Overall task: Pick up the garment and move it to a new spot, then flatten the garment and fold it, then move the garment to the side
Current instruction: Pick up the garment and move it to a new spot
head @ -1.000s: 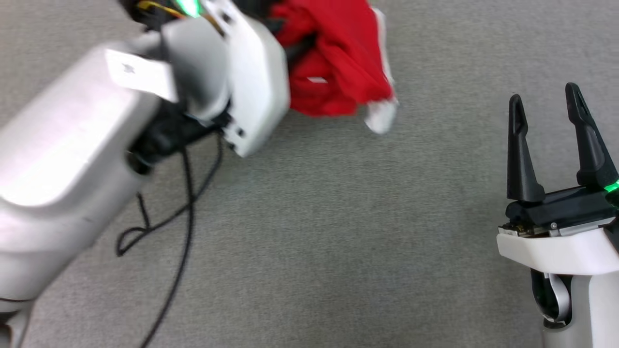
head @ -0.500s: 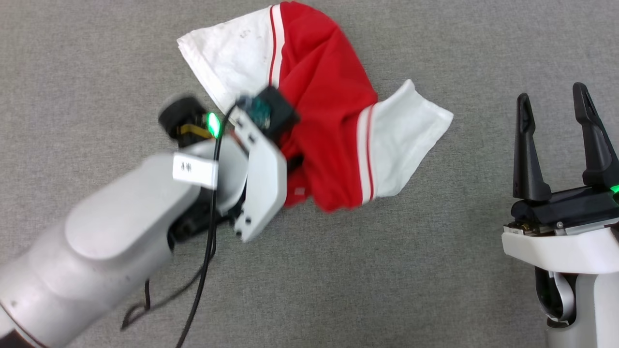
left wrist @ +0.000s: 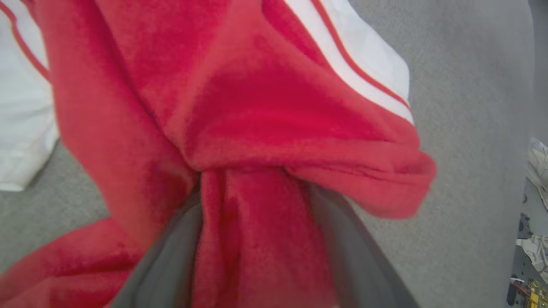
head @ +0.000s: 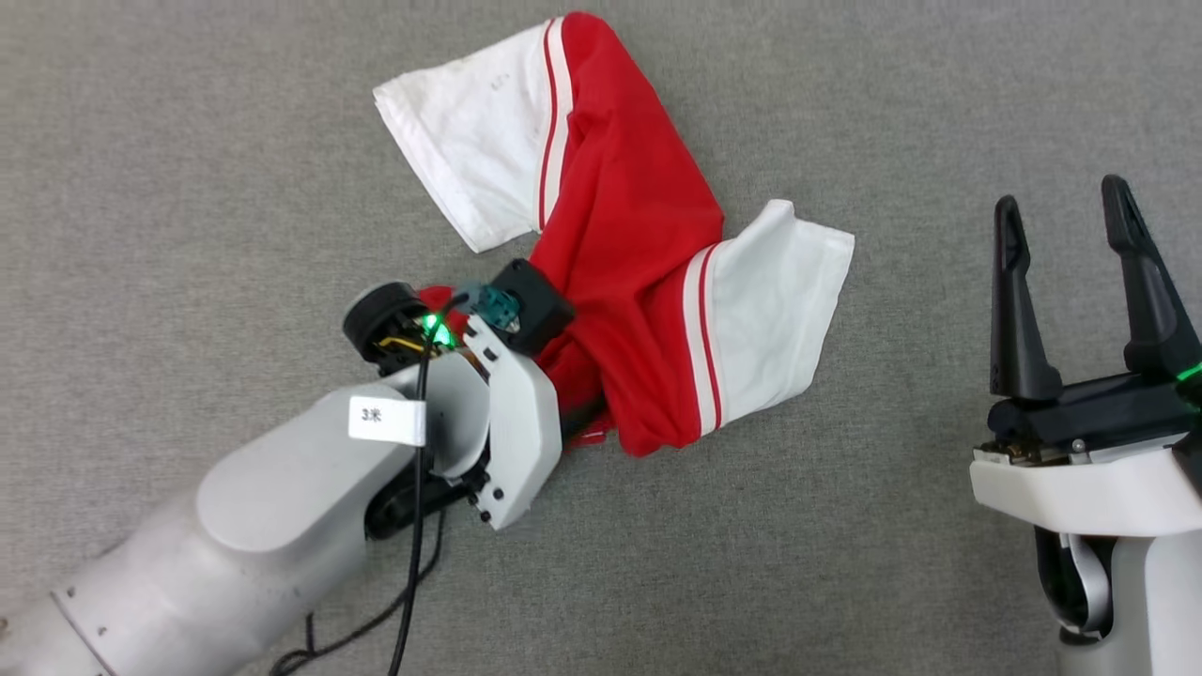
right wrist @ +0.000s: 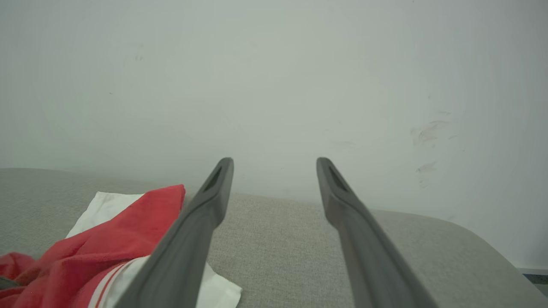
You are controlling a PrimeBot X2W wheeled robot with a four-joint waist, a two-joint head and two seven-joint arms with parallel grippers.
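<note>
The garment (head: 629, 244) is a red T-shirt with white, red-striped sleeves, lying crumpled on the grey surface, both sleeves spread out. My left gripper (head: 587, 422) reaches into its lower left edge, fingertips hidden by cloth. In the left wrist view the garment (left wrist: 257, 107) bunches between the left gripper's (left wrist: 254, 188) two fingers, which stand apart. My right gripper (head: 1061, 202) hovers open and empty to the right of the shirt. The right wrist view has the right gripper (right wrist: 274, 164) open, with the garment (right wrist: 128, 222) at lower left.
A black cable (head: 413, 563) hangs from my left forearm over the grey surface (head: 845, 516). A pale wall (right wrist: 274, 77) rises behind the surface's rounded far edge in the right wrist view. Some gear lies on the floor (left wrist: 531, 265) beyond the edge.
The left arm has brought the bunched garment down onto the surface, where it has spread out with both sleeves showing. The left fingers have parted. The right gripper has stayed put.
</note>
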